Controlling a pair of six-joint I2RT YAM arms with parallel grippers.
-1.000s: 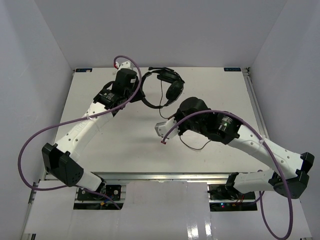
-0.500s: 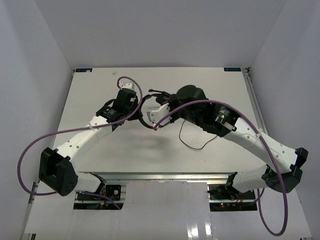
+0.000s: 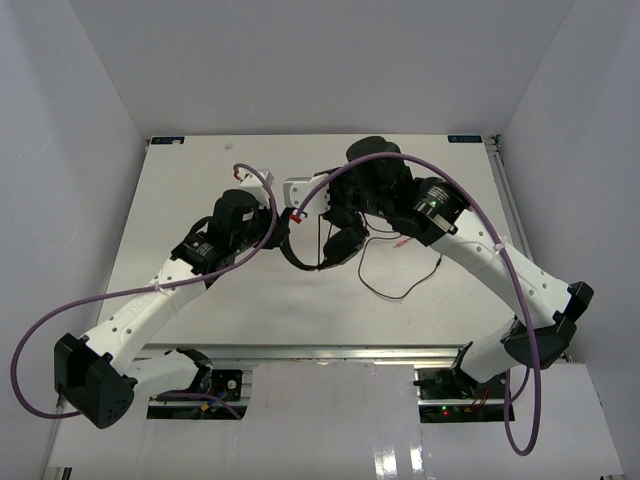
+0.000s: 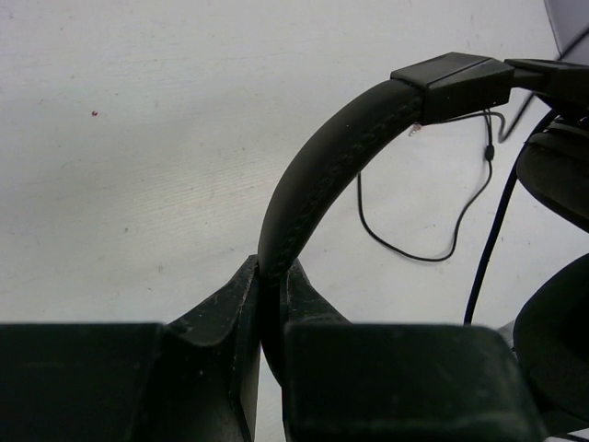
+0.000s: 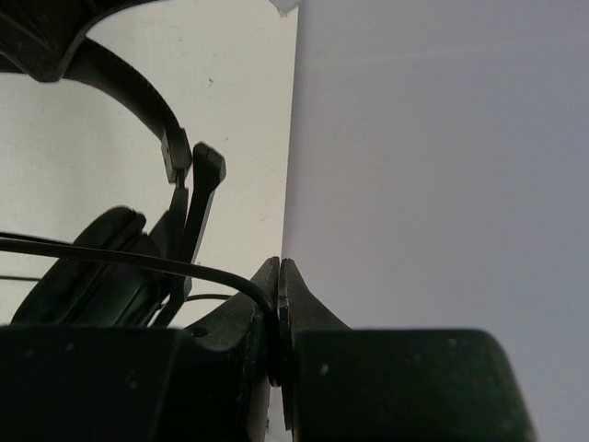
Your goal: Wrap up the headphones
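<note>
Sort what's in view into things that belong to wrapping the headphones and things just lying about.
Belongs to the job: headphones, headband clamped in the left gripper; their cord, pinched in the right gripper.
Just there: purple arm cables; table.

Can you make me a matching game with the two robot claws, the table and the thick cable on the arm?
Things:
1. left gripper
2. right gripper
3. table
4. thick arm cable

Matches:
A. purple
B. shut on the headphones' cord
C. white
D. shut on the headphones' headband

Pairs: 1-D, 2-B, 3-C, 4-A
</note>
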